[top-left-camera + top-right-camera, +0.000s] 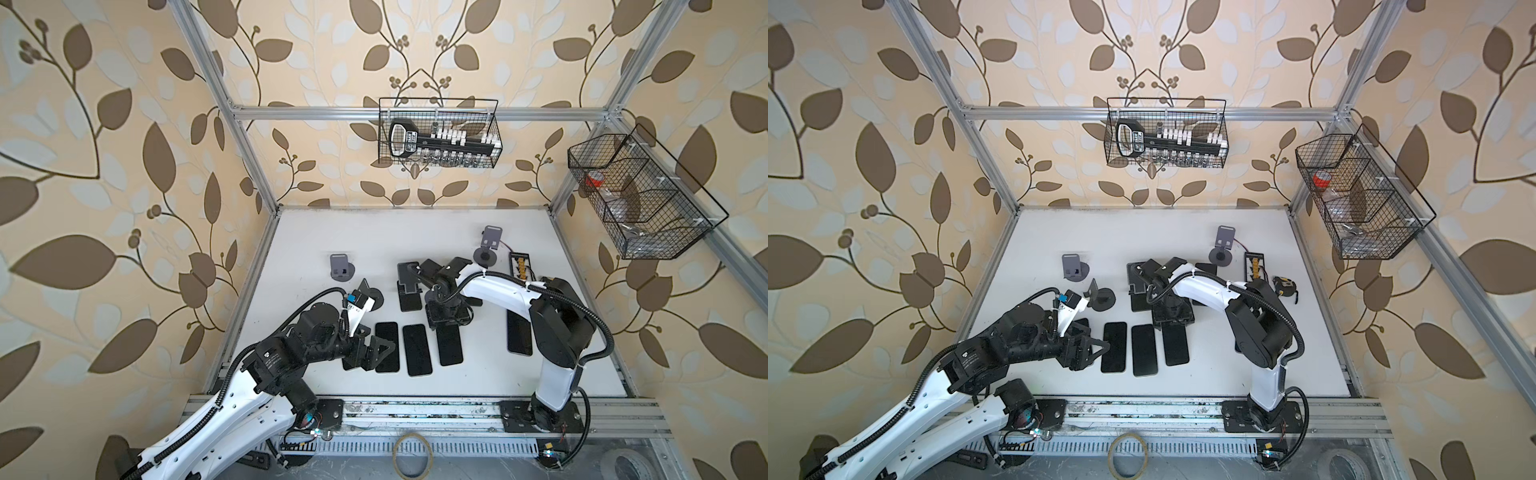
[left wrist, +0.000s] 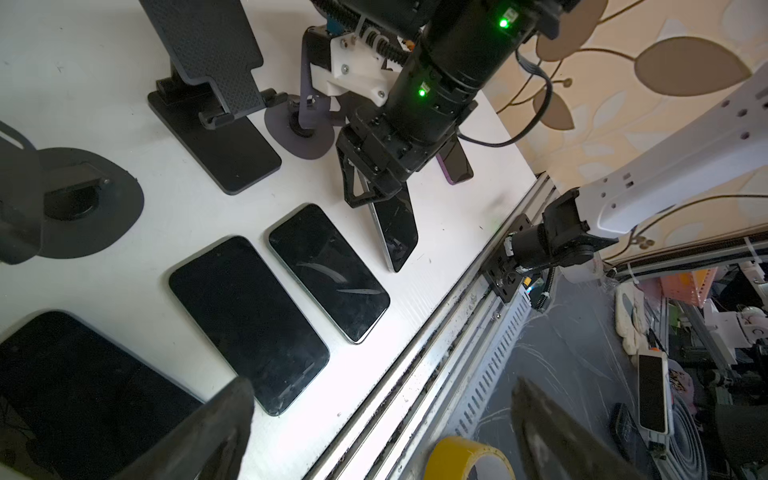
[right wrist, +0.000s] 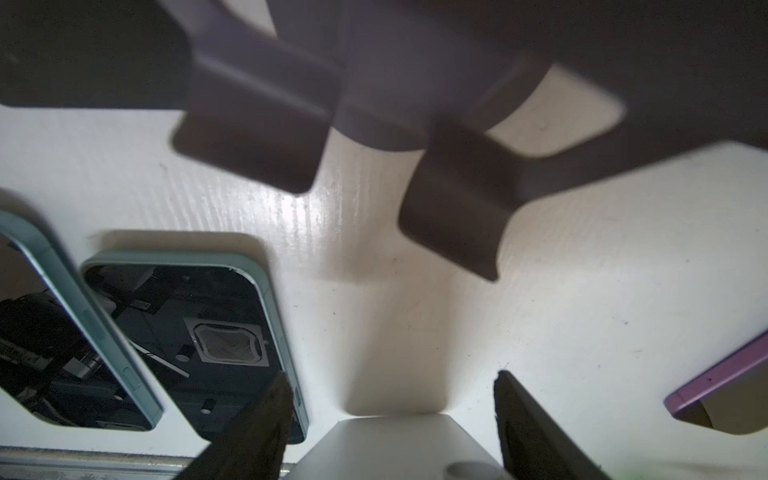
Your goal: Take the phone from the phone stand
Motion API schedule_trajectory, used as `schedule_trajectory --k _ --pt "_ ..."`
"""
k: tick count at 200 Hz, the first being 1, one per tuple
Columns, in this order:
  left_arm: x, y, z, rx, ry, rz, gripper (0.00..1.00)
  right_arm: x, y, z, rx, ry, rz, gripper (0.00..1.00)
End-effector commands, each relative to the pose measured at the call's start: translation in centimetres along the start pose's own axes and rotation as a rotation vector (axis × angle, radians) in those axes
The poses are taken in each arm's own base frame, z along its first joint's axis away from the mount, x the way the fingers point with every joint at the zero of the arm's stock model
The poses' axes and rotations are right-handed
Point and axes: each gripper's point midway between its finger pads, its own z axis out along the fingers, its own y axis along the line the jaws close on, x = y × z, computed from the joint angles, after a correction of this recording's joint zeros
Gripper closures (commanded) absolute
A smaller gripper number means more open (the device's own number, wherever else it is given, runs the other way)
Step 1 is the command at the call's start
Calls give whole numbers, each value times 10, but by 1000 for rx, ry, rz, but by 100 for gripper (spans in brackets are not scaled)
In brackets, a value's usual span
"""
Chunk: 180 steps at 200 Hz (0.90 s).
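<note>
At R pincer [image 3: 392, 380], phone [image 2: 397, 237] end-down, steep.

Flat phones [image 1: 417, 350] crowd near edge, stands [image 1: 340, 267] across middle, far table [image 1: 395, 232] bare.

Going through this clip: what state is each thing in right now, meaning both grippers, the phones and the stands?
left gripper: jaws open, empty.
right gripper: jaws shut on the held phone.
held phone: tilted, off every stand.
black flat-base stand: empty.
dark round-base stand: empty.
grey stand, far left: empty.
grey stand, far right: empty.
purple phone: flat, screen up.
four other phones: flat, screen up.
</note>
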Motion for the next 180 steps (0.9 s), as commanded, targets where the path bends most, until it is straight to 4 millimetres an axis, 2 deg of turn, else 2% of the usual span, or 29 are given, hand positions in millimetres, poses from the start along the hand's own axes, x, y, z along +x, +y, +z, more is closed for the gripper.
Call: schedule_trajectory --k 1,38,65,119,180 --pt "-14 -16 -6 57 -40 78 4 6 -2 5 14 50 5 40" --pt "-15 -19 -3 81 -37 84 3 6 -4 11 29 59 11 39" --pt "-15 -16 4 84 -50 100 2 -2 0 14 2 16 8 39" --pt "-27 -13 19 64 -40 123 1 -6 -1 25 -9 -14 24 38" --pt "-34 2 38 -2 -32 101 1 -4 -4 30 -47 -82 42 36"
